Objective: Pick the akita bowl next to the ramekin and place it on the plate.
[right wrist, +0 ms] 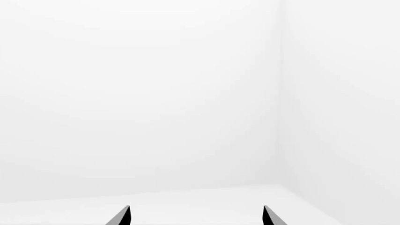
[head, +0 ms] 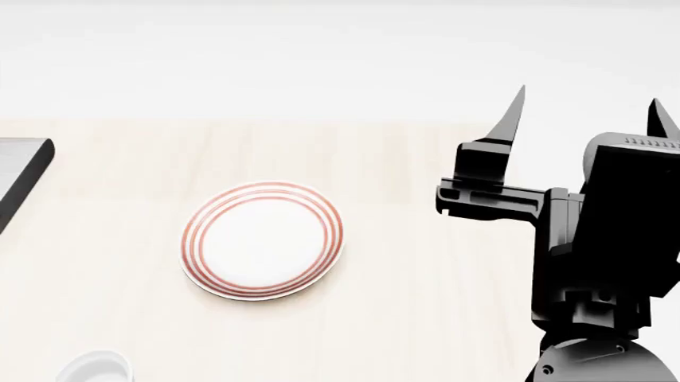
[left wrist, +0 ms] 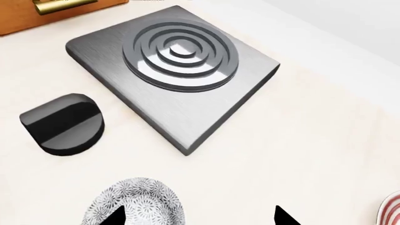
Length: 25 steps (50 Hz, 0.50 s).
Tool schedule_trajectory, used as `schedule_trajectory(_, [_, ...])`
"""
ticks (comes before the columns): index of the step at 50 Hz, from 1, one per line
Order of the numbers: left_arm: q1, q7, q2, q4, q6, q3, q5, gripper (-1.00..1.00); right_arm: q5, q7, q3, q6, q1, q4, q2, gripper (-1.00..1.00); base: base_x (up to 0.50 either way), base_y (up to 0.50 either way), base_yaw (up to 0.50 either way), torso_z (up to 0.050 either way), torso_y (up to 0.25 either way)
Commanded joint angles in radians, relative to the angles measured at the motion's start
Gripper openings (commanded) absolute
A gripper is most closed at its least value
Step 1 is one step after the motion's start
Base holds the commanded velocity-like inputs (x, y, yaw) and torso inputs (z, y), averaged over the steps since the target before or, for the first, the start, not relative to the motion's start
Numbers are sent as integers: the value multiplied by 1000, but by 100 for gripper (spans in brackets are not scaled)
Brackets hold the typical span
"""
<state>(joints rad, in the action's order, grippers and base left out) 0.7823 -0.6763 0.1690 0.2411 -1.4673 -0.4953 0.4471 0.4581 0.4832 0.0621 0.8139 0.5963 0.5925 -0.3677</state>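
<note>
White counter holds one plate point(head: 263, 240), one ramekin point(head: 95, 368), one speckled bowl point(left wrist: 136, 202).

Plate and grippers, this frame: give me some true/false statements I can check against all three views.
1. The plate has nothing on it. True.
2. The right gripper is shut on a bowl. False: its jaws stand apart, pointing up, and hold nothing.
3. The left wrist view shows a grey-speckled bowl near the left gripper. True.
4. The left gripper is closed on that bowl. False: its fingertips are spread wide, with one tip in front of the bowl.
5. The ramekin sits on the plate. False: it stands on the counter, apart from the plate, at the head view's lower edge.
</note>
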Motion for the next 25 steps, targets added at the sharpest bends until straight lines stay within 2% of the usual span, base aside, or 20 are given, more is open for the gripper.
schedule_trajectory(1, [-13,6,17,-9,16,21,6,100,2,1,1,-5,-1,-5,-2,100,0,0,0,0,0])
schedule_trajectory(13, [-8,30,32,-20,38,43,24,100,8,6,1,0,3,-2,-3,100,0,0,0,0,0])
schedule_trajectory(20, [2,24,29,-26,45,35,27,100,10,9,1,-1,2,-3,-3,100,0,0,0,11,-153])
schedule_trajectory(25, [4,13,26,-24,41,25,28,100,15,13,0,6,4,2,-4,100,0,0,0,3,-36])
